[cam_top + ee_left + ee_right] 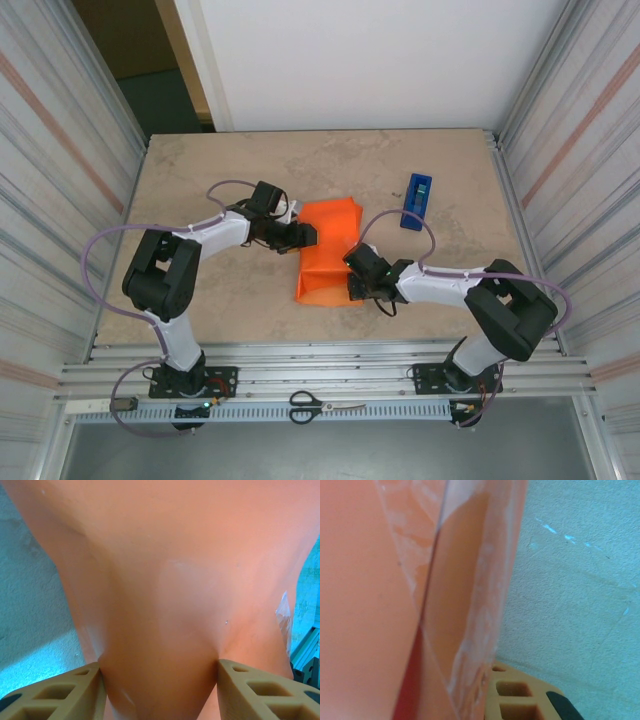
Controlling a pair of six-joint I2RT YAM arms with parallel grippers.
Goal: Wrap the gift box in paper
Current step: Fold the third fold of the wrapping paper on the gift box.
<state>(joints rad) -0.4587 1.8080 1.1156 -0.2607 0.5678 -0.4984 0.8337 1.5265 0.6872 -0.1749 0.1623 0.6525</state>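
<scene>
Paper [330, 240] lies folded into a parcel in the middle of the table [200, 180], the box presumably inside. Left fingers [65, 695] clamp the parcel's far-left side, dimpling the paper. Right fingers [532, 700] are closed at its near-right edge; whether they pinch the flap I cannot tell. Best to keep that clamp firm, draw the flap taut and flat, then fetch the tape dispenser [417, 200].

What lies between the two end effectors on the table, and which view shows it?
The orange paper lies between the left end effector and the right end effector; the top external view shows it.
</scene>
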